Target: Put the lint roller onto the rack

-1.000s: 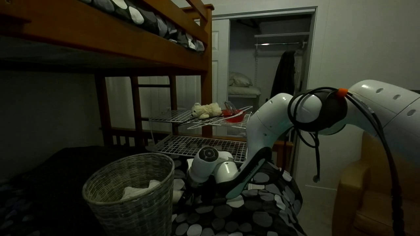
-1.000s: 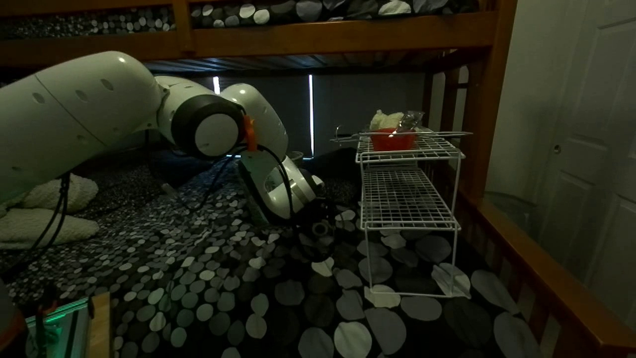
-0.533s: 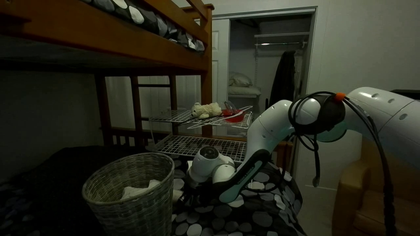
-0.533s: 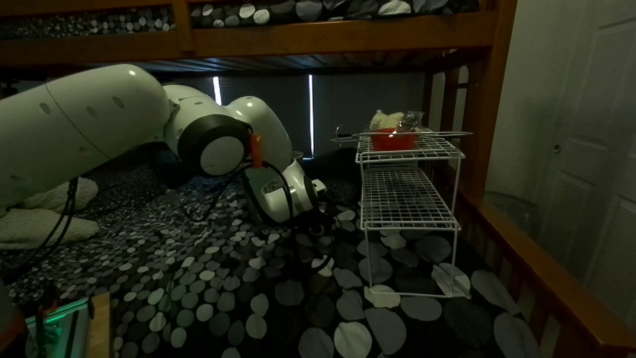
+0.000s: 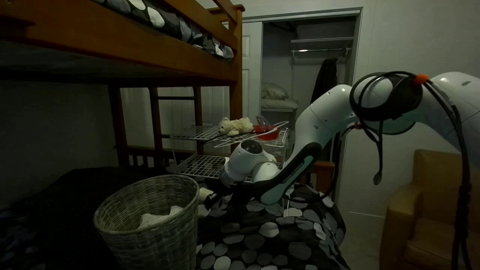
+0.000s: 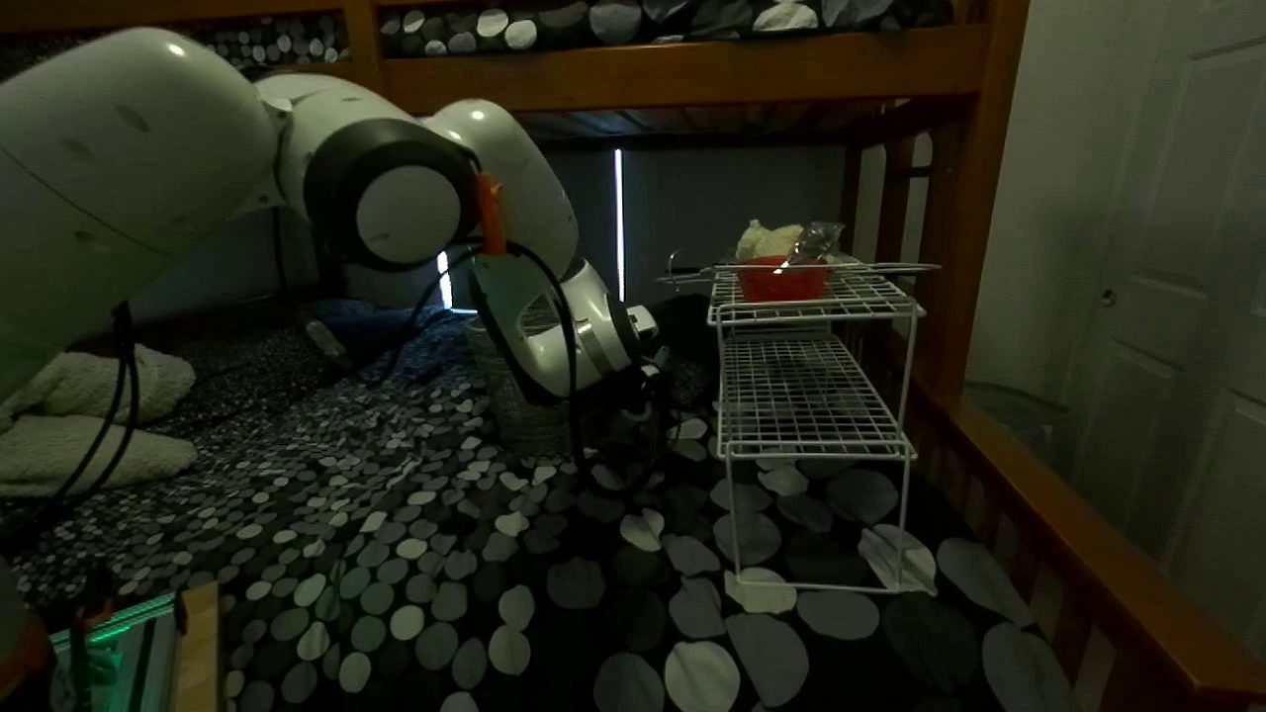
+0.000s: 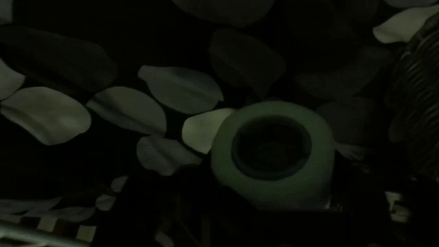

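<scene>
The lint roller, a pale roll with a dark hollow core, fills the lower middle of the wrist view (image 7: 281, 192). My gripper (image 5: 210, 199) is shut around it, though the dark fingers barely show. In an exterior view the whitish roller (image 5: 205, 194) juts out of the gripper beside the basket, raised over the spotted bedding. The rack, pale metal wire with grid shelves, stands on the bed; its middle shelf (image 6: 816, 455) and top shelf (image 6: 821, 314) show fully in an exterior view. My arm hides part of it in an exterior view (image 5: 195, 165).
A woven basket (image 5: 150, 225) with white cloth stands close by the gripper. The rack's top holds a cream teddy bear (image 5: 235, 126), a red bowl (image 6: 781, 284) and a white hanger (image 6: 880, 266). The bunk-bed beam (image 6: 682, 79) runs overhead.
The gripper has shut on the lint roller. After a small dip the arm has risen, and the roller has come up with it off the bedding.
</scene>
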You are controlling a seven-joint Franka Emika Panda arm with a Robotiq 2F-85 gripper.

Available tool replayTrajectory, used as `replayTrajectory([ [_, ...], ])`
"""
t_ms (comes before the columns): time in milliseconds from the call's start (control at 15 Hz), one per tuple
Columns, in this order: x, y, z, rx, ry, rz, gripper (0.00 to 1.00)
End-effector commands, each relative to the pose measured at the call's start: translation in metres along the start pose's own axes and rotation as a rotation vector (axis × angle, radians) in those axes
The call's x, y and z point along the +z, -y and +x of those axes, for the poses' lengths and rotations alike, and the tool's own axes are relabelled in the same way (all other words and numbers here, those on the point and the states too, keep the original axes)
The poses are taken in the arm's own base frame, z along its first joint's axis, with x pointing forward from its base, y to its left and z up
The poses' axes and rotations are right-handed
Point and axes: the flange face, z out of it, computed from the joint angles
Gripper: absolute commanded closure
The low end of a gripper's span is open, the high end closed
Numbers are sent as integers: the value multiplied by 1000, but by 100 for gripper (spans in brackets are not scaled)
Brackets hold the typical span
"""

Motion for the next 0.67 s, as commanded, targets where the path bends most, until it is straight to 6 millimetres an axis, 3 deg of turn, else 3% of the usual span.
replayTrajectory([
  [0, -71, -13, -4, 136, -9, -86, 57],
  [200, -116, -8, -14, 245, -12, -162, 57],
  [467, -172, 13, -32, 376, -48, -269, 57],
  [600, -194, 20, -58, 445, -54, -347, 57],
])
